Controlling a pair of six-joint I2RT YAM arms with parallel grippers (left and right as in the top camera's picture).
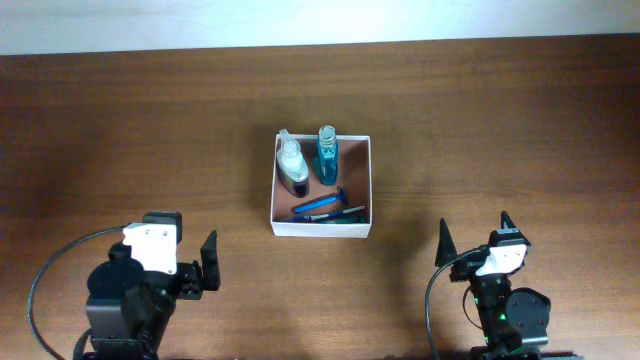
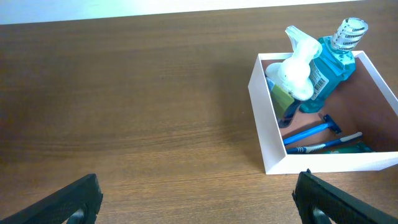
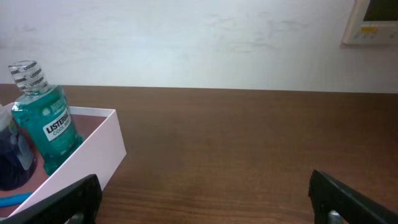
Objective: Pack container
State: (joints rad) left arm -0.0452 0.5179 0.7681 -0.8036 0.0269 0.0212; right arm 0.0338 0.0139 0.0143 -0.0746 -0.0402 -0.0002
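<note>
The container [image 1: 356, 183] is a square white-walled box with a reddish-brown inside, at the table's middle. In it stand a white spray bottle [image 1: 291, 164] and a teal mouthwash bottle [image 1: 327, 155]; a blue razor [image 1: 322, 203] and a toothbrush [image 1: 330, 214] lie at its near side. The container also shows in the left wrist view [image 2: 266, 118] and the right wrist view [image 3: 93, 155]. My left gripper [image 1: 190, 262] is open and empty, near-left of the container. My right gripper [image 1: 474, 237] is open and empty, near-right of it.
The brown wooden table [image 1: 150, 130] ends at a white wall at the back. A wall panel [image 3: 370, 22] shows at the upper right of the right wrist view.
</note>
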